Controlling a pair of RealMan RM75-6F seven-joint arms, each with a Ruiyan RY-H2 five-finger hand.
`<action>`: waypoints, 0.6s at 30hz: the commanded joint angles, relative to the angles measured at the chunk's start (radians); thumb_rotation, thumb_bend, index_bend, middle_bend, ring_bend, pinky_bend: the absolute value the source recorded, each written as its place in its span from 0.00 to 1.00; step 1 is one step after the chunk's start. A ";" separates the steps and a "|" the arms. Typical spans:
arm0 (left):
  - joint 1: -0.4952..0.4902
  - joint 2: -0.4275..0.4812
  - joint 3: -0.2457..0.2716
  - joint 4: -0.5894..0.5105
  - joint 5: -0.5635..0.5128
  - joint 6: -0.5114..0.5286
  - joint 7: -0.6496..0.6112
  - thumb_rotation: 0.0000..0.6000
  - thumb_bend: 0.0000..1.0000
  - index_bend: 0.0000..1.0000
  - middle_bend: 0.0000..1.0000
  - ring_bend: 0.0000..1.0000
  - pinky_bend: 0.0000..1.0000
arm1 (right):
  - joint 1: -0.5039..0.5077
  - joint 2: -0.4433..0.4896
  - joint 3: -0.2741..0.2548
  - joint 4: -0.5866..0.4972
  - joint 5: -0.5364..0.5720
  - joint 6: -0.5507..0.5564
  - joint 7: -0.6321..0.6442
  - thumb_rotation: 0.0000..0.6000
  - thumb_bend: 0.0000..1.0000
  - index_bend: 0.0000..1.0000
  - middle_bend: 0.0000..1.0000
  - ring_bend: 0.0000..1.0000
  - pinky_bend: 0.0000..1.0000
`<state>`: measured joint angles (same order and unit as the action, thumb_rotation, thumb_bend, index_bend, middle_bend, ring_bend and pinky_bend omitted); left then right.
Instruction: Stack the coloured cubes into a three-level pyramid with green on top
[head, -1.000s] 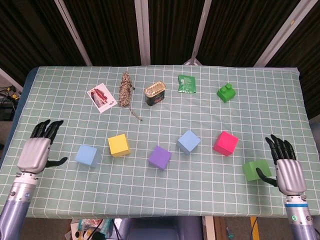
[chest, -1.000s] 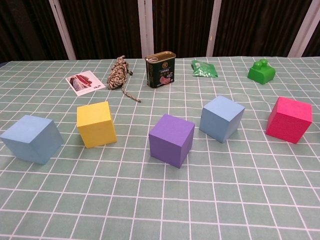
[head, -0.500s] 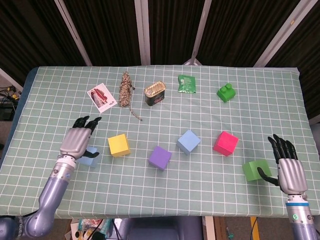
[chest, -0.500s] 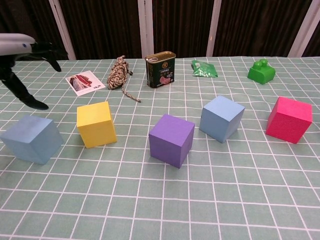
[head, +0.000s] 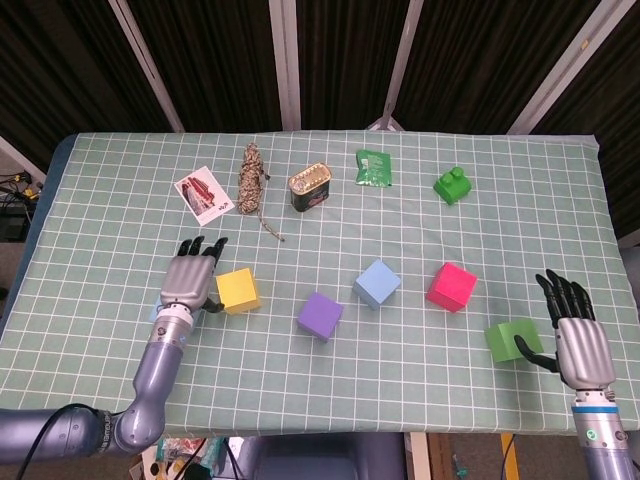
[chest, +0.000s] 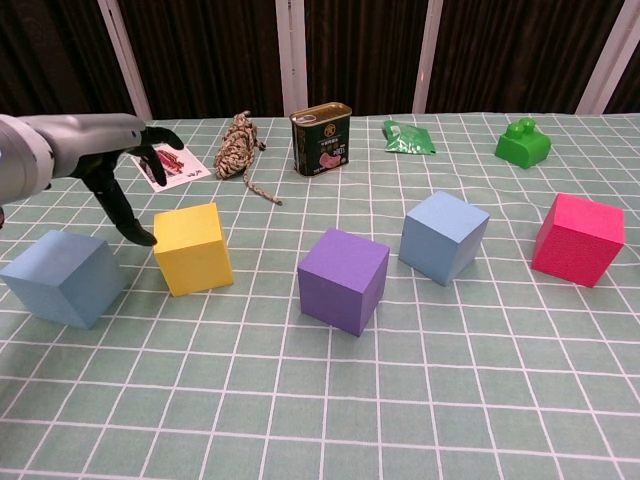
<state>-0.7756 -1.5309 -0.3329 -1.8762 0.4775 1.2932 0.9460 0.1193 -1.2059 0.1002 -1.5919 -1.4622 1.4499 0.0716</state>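
A: What had changed on the green checked cloth of the bench (head: 120, 200)?

B: The left robot hand (head: 190, 281) had swept inward from the bench's near-left edge. It hung just above the left pale blue foam cube (chest: 62, 277), fingers spread wide and holding nothing, its thumb tip close beside the yellow foam cube (chest: 193, 247) on its inner side.

A: And the right robot hand (head: 580, 343)?

B: It had barely stirred. It sat open, fingers apart, with the green foam cube (head: 514, 340) just to its inner side, thumb near the cube but gripping nothing.

A: So what did that mean for the pyramid?

B: Nothing was stacked yet. The purple foam cube (head: 320, 315), the second pale blue foam cube (head: 377, 283) and the pink foam cube (head: 451, 287) lay spaced apart between the two hands. I judged the left hand was lining up a first grasp, probably on the yellow cube, to start the base row.
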 joint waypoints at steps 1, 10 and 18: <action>-0.016 -0.026 0.004 0.026 -0.018 0.006 -0.002 1.00 0.14 0.03 0.24 0.00 0.03 | 0.000 0.000 0.000 0.001 -0.001 0.000 0.001 1.00 0.29 0.00 0.00 0.00 0.00; -0.036 -0.065 0.021 0.050 -0.026 0.010 -0.019 1.00 0.14 0.03 0.24 0.00 0.03 | -0.001 0.001 -0.001 0.001 0.000 -0.002 0.009 1.00 0.29 0.00 0.00 0.00 0.00; -0.041 -0.059 0.023 0.013 0.003 0.042 -0.035 1.00 0.13 0.03 0.23 0.00 0.03 | -0.002 0.002 -0.003 0.000 0.000 -0.001 0.012 1.00 0.30 0.00 0.00 0.00 0.00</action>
<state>-0.8161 -1.5937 -0.3099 -1.8541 0.4748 1.3285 0.9136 0.1172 -1.2040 0.0976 -1.5922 -1.4622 1.4488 0.0835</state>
